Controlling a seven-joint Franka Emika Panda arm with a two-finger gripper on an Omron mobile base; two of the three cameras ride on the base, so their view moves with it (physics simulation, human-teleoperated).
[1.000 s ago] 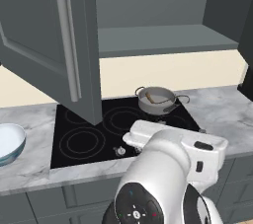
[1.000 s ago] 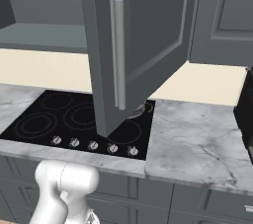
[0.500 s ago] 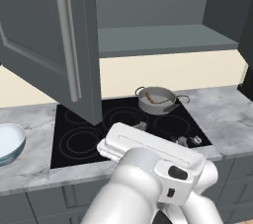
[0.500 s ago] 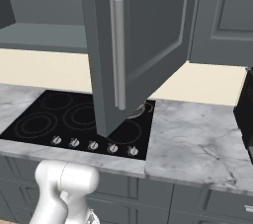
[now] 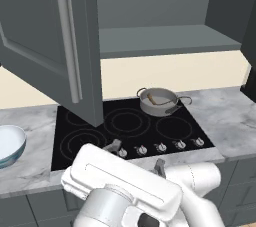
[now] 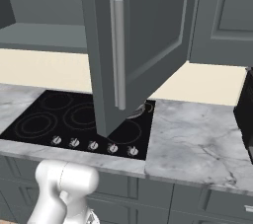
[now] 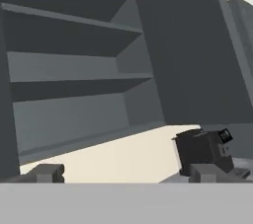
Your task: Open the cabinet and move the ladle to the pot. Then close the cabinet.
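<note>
Now I see the cabinet point(image 5: 165, 26) standing open, its doors swung wide, and the ladle point(image 5: 151, 99) already resting in the pot point(image 5: 160, 101) on the stove. My tool point(image 7: 126, 172) is spread, empty; closing remains.

Gripper point(image 7: 126, 172) apparently wide open, upturned

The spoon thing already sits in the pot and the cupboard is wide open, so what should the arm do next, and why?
Probably swing the open claw up toward the cabinet door to push it shut. The ladle already lies in the pot, the shelves look bare, and both doors hang open.
</note>
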